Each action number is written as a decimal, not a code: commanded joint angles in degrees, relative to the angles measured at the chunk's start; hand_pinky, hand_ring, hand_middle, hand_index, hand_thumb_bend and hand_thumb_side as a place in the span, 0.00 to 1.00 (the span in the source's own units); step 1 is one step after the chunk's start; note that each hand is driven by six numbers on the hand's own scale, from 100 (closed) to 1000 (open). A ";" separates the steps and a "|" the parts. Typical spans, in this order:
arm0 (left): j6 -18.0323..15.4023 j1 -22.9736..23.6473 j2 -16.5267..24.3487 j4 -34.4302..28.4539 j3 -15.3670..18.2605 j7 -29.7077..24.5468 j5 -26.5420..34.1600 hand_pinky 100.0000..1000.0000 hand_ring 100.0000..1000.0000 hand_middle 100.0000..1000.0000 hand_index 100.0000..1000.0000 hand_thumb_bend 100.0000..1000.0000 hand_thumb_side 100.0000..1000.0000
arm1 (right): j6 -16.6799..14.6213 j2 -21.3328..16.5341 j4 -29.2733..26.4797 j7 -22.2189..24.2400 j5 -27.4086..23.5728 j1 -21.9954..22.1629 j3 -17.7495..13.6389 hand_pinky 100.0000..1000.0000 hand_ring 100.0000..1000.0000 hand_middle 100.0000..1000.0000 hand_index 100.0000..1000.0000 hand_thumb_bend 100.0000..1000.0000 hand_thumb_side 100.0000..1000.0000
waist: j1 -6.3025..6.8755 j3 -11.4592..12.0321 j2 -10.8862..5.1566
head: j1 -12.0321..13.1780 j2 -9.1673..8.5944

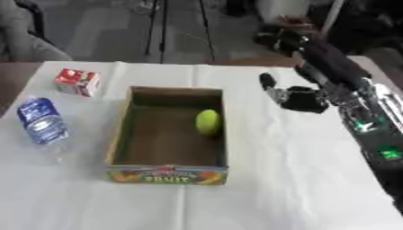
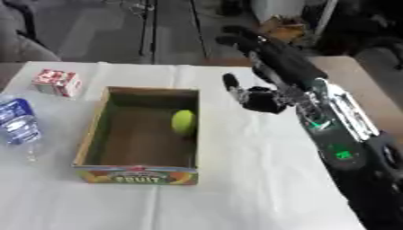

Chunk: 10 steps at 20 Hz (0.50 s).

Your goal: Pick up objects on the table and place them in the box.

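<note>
A white cloth, creased along its folds, covers the bench [image 1: 260,188]. Near its middle stands an open rectangular cardboard box [image 1: 167,172], brown inside, its near wall printed in bright colours with the word FRUIT. The right hand [image 1: 303,99], black with silver joints, hangs over the cloth just right of the box, apart from it; its fingers [image 1: 267,81] look relaxed with one pointing up, and they hold nothing. A clear plastic water bottle [image 1: 40,121] with a blue label lies left of the box. A small red-and-white carton [image 1: 77,82] sits beyond it near the far left corner. A fuzzy, round yellow-green tennis ball rests inside the box against its right wall.
</note>
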 commanded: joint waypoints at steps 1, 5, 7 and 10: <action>-0.09 -0.37 1.36 -1.15 0.68 0.36 -0.47 0.40 0.89 0.82 0.80 0.33 0.84 | 1.57 -0.48 -2.84 -2.76 -2.73 1.60 -2.81 0.81 0.82 0.93 0.97 0.00 0.00 | 0.06 -0.28 -0.47 | 0.93 -0.29; -0.11 -0.40 1.41 -1.15 0.77 0.55 -0.60 0.40 0.89 0.82 0.80 0.33 0.84 | 1.96 0.47 -3.06 -4.56 -3.65 3.69 -4.32 0.80 0.81 0.92 0.97 0.00 0.00 | 0.06 -0.83 -0.59 | 1.12 -0.15; -0.13 -0.33 1.44 -1.15 0.85 0.67 -0.61 0.40 0.89 0.82 0.80 0.33 0.84 | 2.05 1.02 -3.07 -5.21 -3.64 4.34 -4.86 0.80 0.81 0.92 0.97 0.00 0.00 | 0.12 -0.93 -0.70 | 1.21 -0.18; -0.10 -0.27 1.45 -1.15 0.88 0.78 -0.60 0.40 0.89 0.82 0.80 0.33 0.84 | 2.26 1.39 -3.07 -5.68 -3.59 4.81 -5.20 0.79 0.81 0.92 0.97 0.00 0.00 | 0.23 -1.07 -0.80 | 1.16 -0.03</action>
